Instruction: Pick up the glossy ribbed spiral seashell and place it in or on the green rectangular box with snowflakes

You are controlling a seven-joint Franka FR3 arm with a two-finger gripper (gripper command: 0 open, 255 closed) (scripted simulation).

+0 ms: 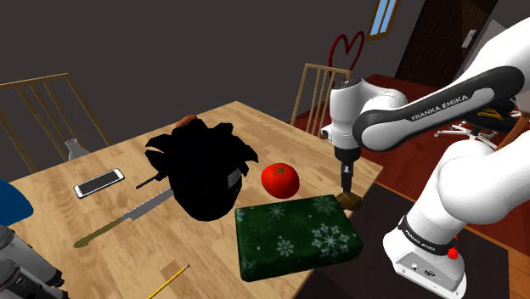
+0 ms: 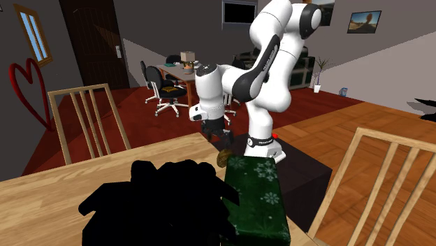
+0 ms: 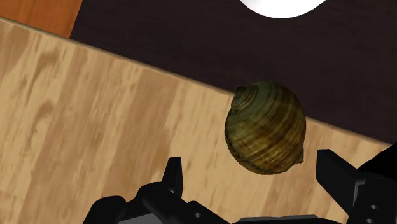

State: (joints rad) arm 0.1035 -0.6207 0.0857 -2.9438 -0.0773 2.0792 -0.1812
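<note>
the brown ribbed shell point(image 3: 266, 127) is lying between the fingers point(image 3: 335, 175), nearer one of them and touching neither. the fingers are standing wide apart, gripping nothing. the shell is sitting at the very edge of the bench point(image 3: 95, 127), just beside a corner of the green snowflake box point(image 1: 293, 238), so the carry is looking short. the arm point(image 1: 425, 115) is reaching out from the stand, wrist pointing straight down over the shell, likely lining up to close on it.

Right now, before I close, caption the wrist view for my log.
Open gripper poised over the olive-brown ribbed seashell near the wooden table edge, fingers straddling it without touching.
</note>
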